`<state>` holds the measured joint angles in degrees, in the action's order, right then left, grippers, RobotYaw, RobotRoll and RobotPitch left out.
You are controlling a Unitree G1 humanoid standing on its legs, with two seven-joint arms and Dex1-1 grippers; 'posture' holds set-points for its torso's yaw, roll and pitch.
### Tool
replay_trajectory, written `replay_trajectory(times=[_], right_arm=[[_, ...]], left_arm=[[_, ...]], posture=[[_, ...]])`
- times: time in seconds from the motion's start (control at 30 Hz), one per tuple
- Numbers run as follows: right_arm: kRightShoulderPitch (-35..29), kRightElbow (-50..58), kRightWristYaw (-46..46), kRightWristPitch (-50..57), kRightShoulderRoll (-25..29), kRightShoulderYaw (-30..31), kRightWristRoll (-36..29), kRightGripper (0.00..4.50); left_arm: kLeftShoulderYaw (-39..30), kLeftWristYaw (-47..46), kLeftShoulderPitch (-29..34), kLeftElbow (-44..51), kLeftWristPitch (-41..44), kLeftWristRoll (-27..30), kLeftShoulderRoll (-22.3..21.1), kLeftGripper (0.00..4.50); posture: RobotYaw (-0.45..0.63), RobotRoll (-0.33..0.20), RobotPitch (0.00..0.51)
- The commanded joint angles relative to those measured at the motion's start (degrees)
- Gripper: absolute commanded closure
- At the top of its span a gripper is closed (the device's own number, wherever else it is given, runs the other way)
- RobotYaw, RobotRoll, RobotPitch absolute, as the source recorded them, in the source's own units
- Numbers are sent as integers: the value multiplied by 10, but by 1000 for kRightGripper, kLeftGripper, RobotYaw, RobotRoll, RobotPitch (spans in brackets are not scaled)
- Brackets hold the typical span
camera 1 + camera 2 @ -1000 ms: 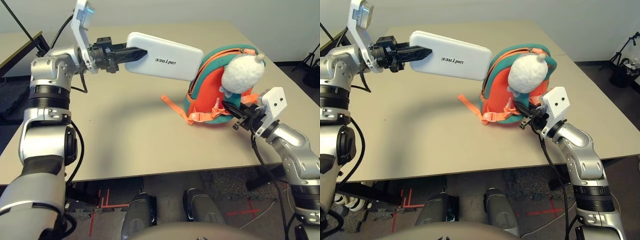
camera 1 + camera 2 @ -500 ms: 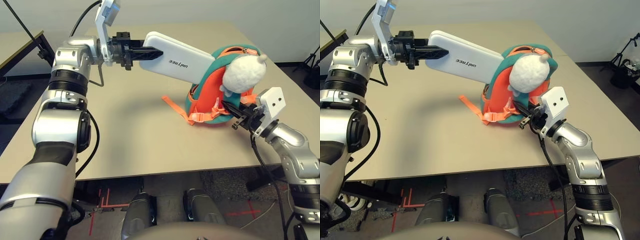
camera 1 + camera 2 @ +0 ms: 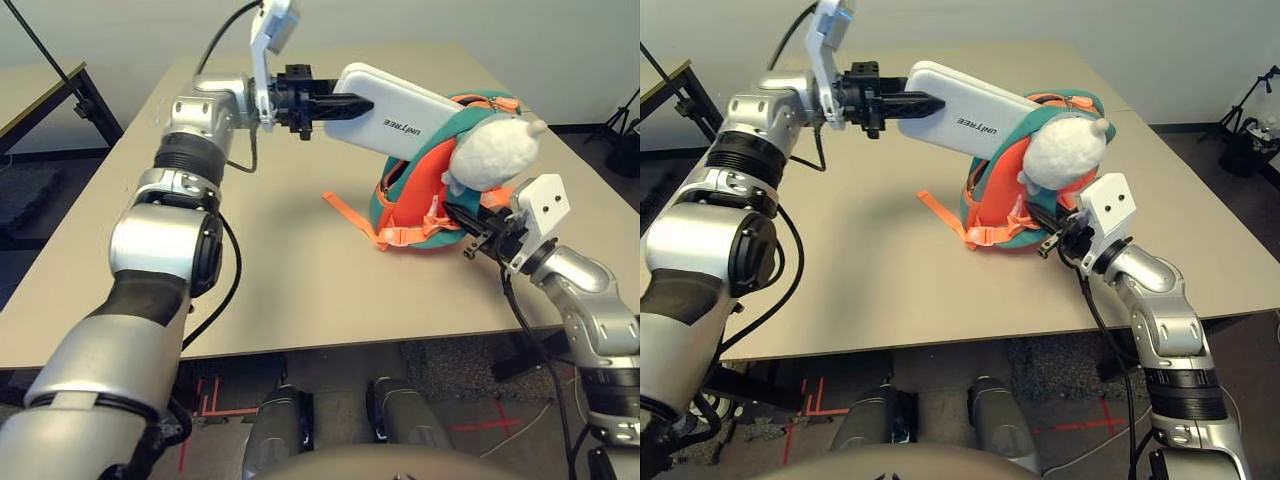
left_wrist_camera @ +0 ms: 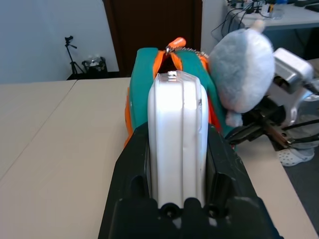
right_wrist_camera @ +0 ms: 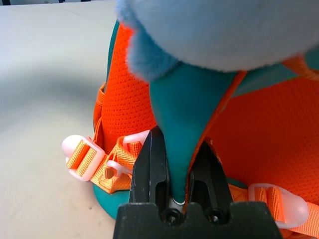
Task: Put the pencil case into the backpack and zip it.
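A black tripod (image 4: pixel 72 55) stands beside a dark bin (image 4: pixel 95 65), near a brown door (image 4: pixel 152 32).

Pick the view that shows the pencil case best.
The left eye view: the pencil case shows its broad printed face, its far end behind the backpack's rim. The right eye view gives nearly the same; the left wrist view, its narrow edge between the left gripper's fingers. I can't make it out in the right wrist view.
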<state>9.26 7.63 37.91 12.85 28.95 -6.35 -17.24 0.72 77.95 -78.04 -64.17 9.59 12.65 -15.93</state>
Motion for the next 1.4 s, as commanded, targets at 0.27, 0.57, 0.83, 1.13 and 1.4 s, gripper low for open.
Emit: replay_trajectory(times=[0.27, 0.57, 0.83, 1.13, 1.4], right_arm=[[11, -10, 16, 1, 2, 24, 5, 4410], [13, -6, 13, 2, 1, 27, 7, 4410], [10, -4, 12, 2, 0, 26, 6, 4410], [19, -14, 16, 1, 2, 29, 7, 4410], [20, -16, 21, 2, 2, 32, 8, 4410]], left_arm=[[10, -100, -4, -59, -81, -65, 68, 3262], [7, -170, 4, -86, -95, -89, 122, 3270], [-14, -164, -2, -91, -72, -82, 105, 408], [-33, -122, 6, -75, -58, -71, 45, 0], [-58, -60, 20, -24, -27, -43, -21, 0]], posture=[[-258, 0, 0], [-285, 0, 0], [-283, 0, 0], [-261, 0, 0], [-252, 0, 3]])
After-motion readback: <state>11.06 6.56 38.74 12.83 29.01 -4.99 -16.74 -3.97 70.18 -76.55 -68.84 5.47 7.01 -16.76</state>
